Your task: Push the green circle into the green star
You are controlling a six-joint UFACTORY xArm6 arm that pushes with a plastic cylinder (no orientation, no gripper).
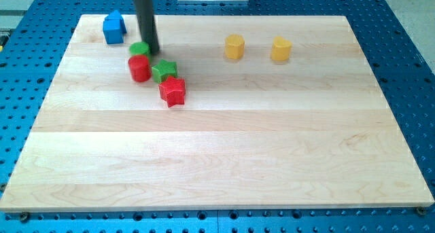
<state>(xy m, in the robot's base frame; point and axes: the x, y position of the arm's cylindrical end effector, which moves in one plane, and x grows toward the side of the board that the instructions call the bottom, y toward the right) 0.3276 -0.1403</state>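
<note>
The green circle [138,49] lies near the view's top left, just above the red cylinder [139,68]. The green star [164,70] sits right of the red cylinder and touches it. My tip [151,52] stands at the green circle's right edge, touching or nearly touching it, and just above the green star. A red star [172,91] lies directly below the green star, touching it.
A blue block [114,27] sits at the top left of the wooden board [217,158]. Two yellow blocks [234,47] [281,49] stand at the top, right of centre. The board rests on a blue perforated table.
</note>
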